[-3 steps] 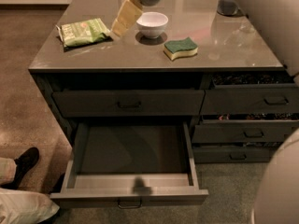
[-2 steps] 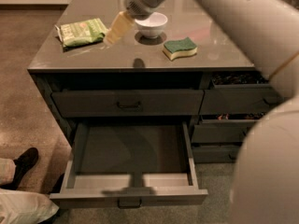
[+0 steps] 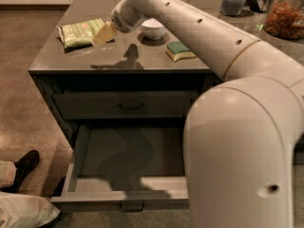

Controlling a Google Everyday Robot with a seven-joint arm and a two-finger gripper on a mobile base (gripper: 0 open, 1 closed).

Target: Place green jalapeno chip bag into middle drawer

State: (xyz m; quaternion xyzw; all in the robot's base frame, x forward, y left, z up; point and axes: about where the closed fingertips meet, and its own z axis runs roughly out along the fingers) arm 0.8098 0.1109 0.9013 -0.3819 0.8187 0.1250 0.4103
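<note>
Fingertips of the gripper [image 3: 97,41] hang just beside the right edge of the green jalapeno chip bag [image 3: 78,32], upper left of frame; whether they're parted, I can't tell. Lower centre, the middle drawer [image 3: 128,189] stands pulled out.

tan gripper [image 3: 104,33] just beside crinkly light-green chip bag [image 3: 80,32], small white bowl [image 3: 153,29] close behind, dark-grey middle drawer [image 3: 124,152] wide open below

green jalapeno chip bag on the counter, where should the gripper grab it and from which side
Grip the small crinkly light-green chip bag at its short edge nearest the gripper, which is close by that end above the grey countertop. The bag lies flat, so probably come down from above and pinch that edge, not slide in sideways.
</note>
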